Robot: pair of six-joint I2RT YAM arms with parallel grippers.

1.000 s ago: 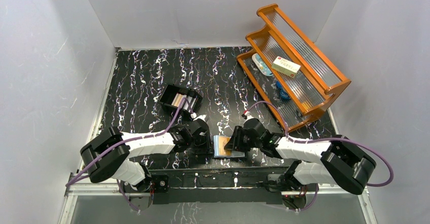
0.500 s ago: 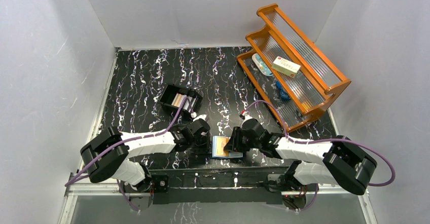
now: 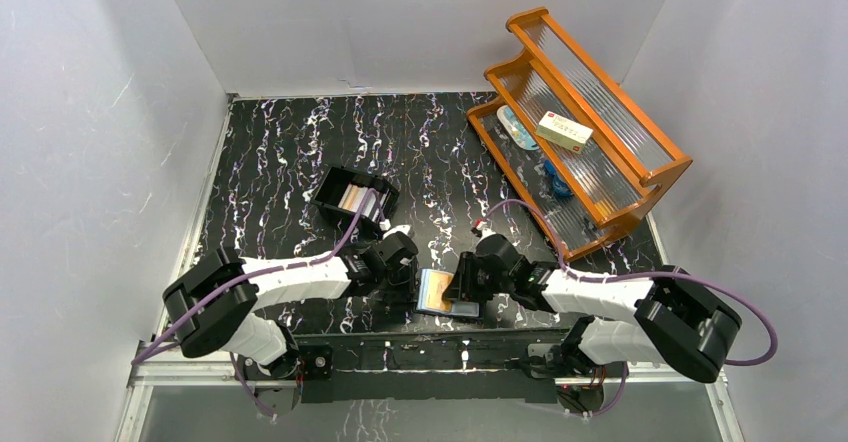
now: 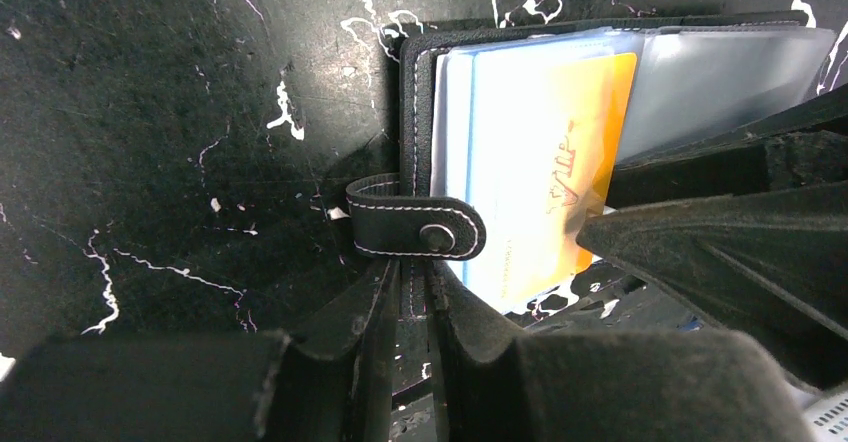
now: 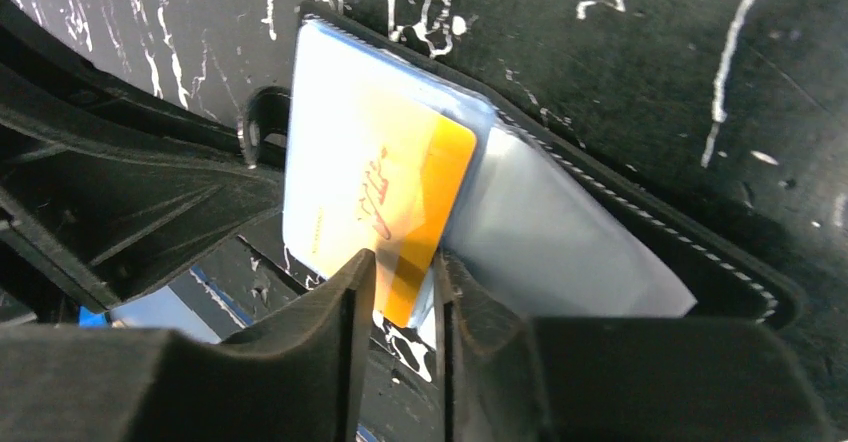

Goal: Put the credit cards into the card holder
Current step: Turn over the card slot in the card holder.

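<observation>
The card holder (image 3: pixel 463 309) lies open near the table's front edge, between both grippers. In the left wrist view its black rim (image 4: pixel 420 92) and snap tab (image 4: pixel 415 227) show. My left gripper (image 4: pixel 413 284) is shut on the holder's edge. An orange credit card (image 5: pixel 420 192) sits partly inside a clear sleeve (image 5: pixel 560 242), its lower corner sticking out. My right gripper (image 5: pixel 405 280) straddles that corner, jaws a narrow gap apart, with table showing between them. More credit cards (image 3: pixel 356 198) lie in a black box.
The black box (image 3: pixel 335 187) stands mid-table, behind the left arm. A wooden shelf rack (image 3: pixel 527 19) fills the back right, holding a cream-and-red carton (image 3: pixel 563 131) and small items. White walls enclose the table on three sides.
My right gripper's jaws have narrowed around the orange card's corner. The card and holder have shifted slightly left. The left gripper keeps its hold on the holder's edge.
</observation>
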